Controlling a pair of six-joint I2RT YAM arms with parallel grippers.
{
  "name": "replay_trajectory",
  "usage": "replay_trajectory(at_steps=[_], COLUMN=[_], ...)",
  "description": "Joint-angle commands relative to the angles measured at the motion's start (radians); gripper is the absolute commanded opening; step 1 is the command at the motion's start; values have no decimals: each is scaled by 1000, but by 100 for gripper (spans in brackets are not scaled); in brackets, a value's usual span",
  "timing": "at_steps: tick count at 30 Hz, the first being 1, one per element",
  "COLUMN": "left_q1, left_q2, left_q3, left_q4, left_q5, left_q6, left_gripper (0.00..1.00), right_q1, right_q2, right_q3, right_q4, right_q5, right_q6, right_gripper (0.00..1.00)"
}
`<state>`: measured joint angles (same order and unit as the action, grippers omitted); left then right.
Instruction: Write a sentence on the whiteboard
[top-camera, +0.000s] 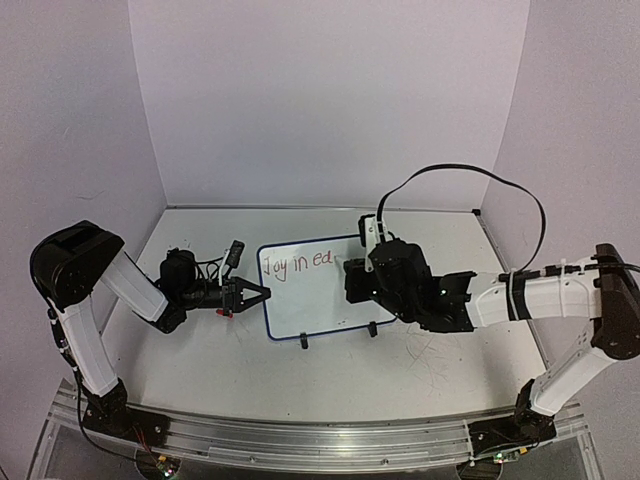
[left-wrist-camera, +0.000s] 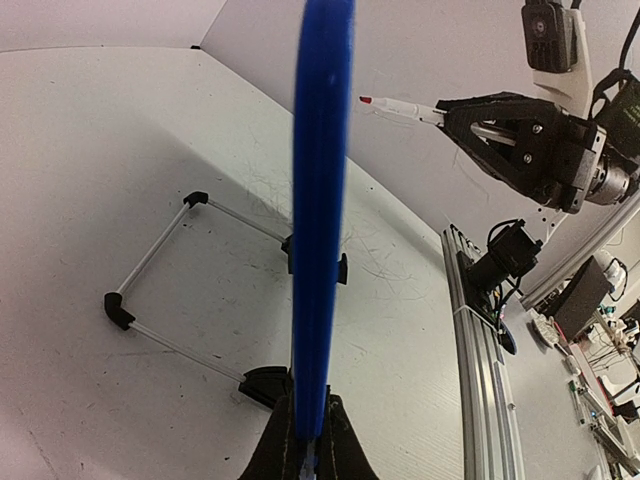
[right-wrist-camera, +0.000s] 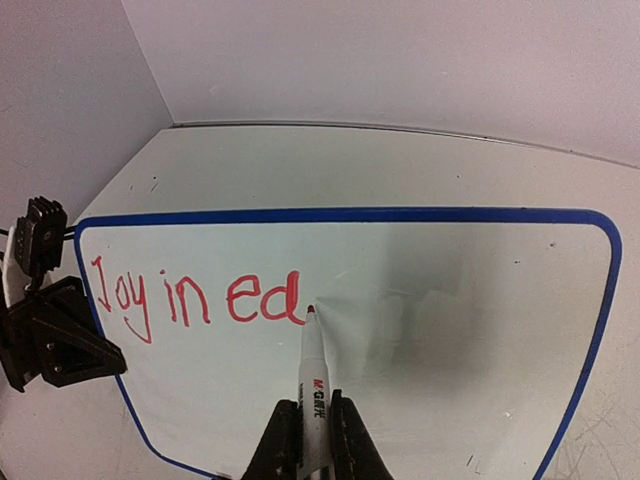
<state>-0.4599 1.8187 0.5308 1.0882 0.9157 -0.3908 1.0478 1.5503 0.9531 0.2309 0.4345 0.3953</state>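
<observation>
The whiteboard (top-camera: 312, 302) stands tilted on the table, blue-rimmed and glossy. The sentence (right-wrist-camera: 195, 300) in red reads "Joy in ea" along its upper left. My right gripper (right-wrist-camera: 313, 425) is shut on a white red-tipped marker (right-wrist-camera: 313, 365), whose tip rests at the foot of the last letter. My left gripper (left-wrist-camera: 310, 445) is shut on the board's left blue rim (left-wrist-camera: 320, 200), seen edge-on in the left wrist view. In the top view the left gripper (top-camera: 262, 293) sits at the board's left edge and the right gripper (top-camera: 352, 280) hangs over its right half.
The board's wire stand (left-wrist-camera: 150, 270) spreads behind it, and two black feet (top-camera: 304, 342) show at its lower edge. An aluminium rail (top-camera: 300, 440) runs along the table's near edge. White walls close in at the back and sides. A black cable (top-camera: 480, 178) loops above the right arm.
</observation>
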Motion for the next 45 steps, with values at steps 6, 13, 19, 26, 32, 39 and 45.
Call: replay_trajectory(at_steps=[6, 13, 19, 26, 32, 39, 45], left_q1=[9, 9, 9, 9, 9, 9, 9], left_q2=[-24, -25, -25, -24, -24, -23, -26], left_q3=[6, 5, 5, 5, 6, 6, 6], left_q4=[-43, -44, -44, -46, -46, -47, -48], left_q5=[-15, -14, -15, -15, -15, -13, -13], left_q6=[9, 9, 11, 10, 12, 11, 11], left_gripper=[0, 0, 0, 0, 0, 0, 0], right_q1=[-8, -12, -13, -13, -13, -12, -11], right_q2=[10, 25, 35, 54, 66, 63, 36], right_q3=[24, 34, 44, 61, 70, 62, 25], right_q4=[28, 30, 33, 38, 38, 13, -13], right_q5=[64, 64, 73, 54, 33, 4, -4], right_q6=[14, 13, 0, -16, -26, -4, 27], right_gripper=[0, 0, 0, 0, 0, 0, 0])
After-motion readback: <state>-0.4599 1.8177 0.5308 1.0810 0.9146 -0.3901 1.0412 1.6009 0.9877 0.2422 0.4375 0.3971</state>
